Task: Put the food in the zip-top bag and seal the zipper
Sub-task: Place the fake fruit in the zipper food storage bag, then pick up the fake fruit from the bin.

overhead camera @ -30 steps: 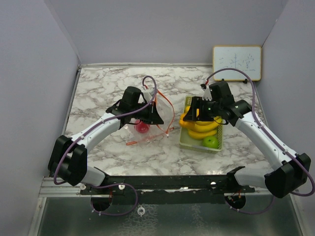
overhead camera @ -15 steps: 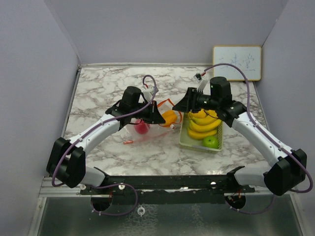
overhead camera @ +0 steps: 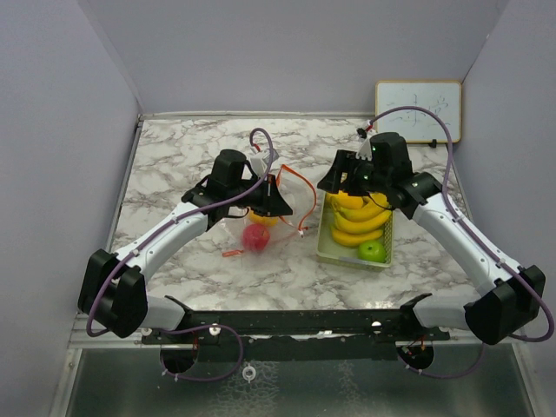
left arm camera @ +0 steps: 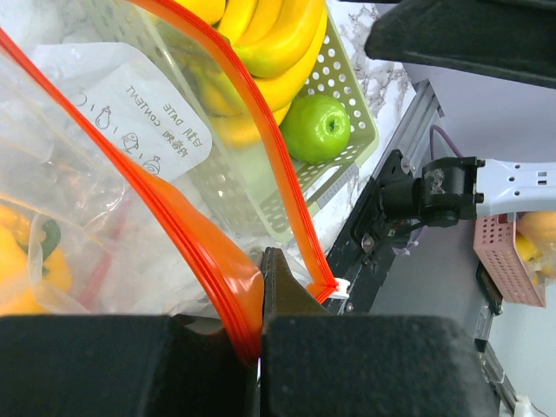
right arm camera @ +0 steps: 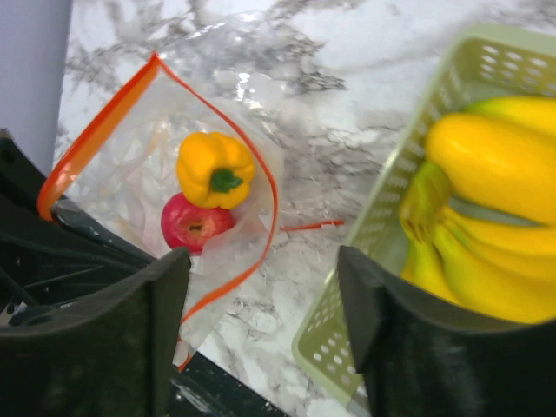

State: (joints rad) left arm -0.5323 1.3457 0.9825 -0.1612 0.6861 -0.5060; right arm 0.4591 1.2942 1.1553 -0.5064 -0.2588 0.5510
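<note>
Pale green mesh tray (overhead camera: 328,253), walls perforated, flat on the white-and-grey marble tabletop (overhead camera: 174,165). Its far left corner lies beneath the jaws of the right gripper (overhead camera: 330,181); the whole tray sits near and to the right of the jaws of the left gripper (overhead camera: 280,205). Wood-framed whiteboard (overhead camera: 418,111), faintly scribbled, propped against the back wall (overhead camera: 287,52), beyond the right jaws and well apart from them. Pink slotted basket (left arm camera: 502,261), seen by the left wrist only, off the table past the aluminium rail (overhead camera: 104,330), well apart from the left jaws.
</note>
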